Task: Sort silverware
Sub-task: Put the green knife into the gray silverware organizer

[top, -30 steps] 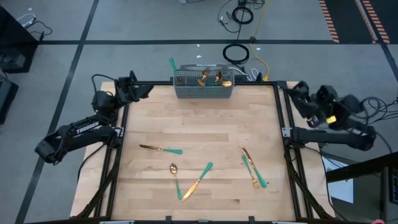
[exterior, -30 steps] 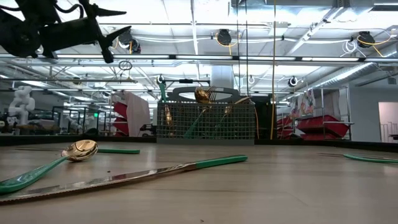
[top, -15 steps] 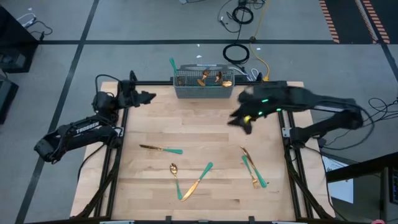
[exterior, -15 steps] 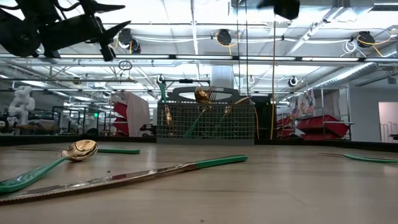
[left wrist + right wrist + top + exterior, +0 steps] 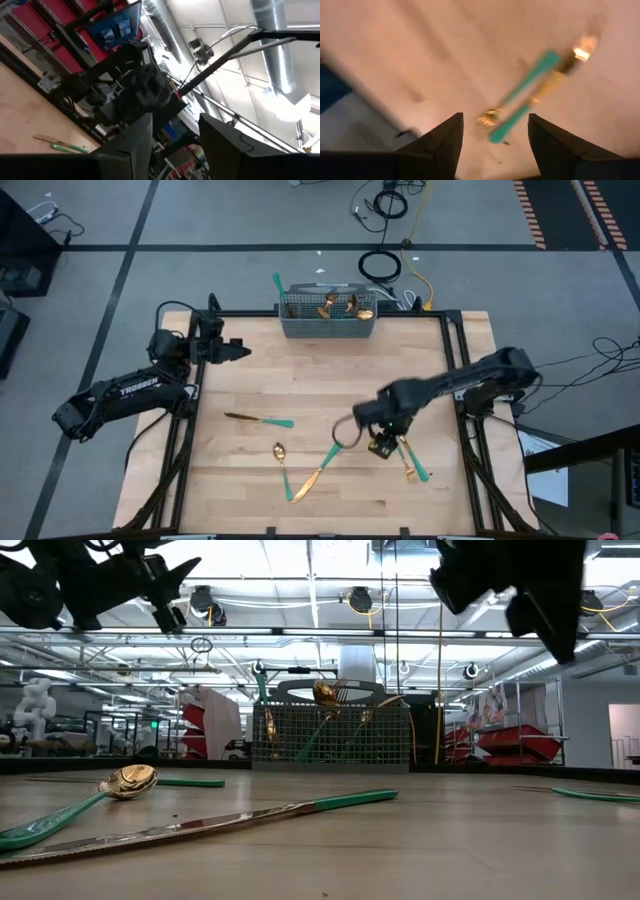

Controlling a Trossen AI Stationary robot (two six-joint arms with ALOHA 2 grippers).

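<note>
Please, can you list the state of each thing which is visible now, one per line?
left gripper: open, empty, at table's left edge
right gripper: open, empty, above the pair of utensils
basket: upright, holds several utensils
knife: lying flat
spoon: lying flat
utensil at left: lying flat

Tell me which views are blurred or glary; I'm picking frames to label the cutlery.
Right wrist view: heavily smeared, the two teal-handled pieces streaked. High view: the right gripper is blurred, the table sharp. Low view: bright ceiling lights behind, the knife crisp. Left wrist view: mildly soft, glare at right.
</note>
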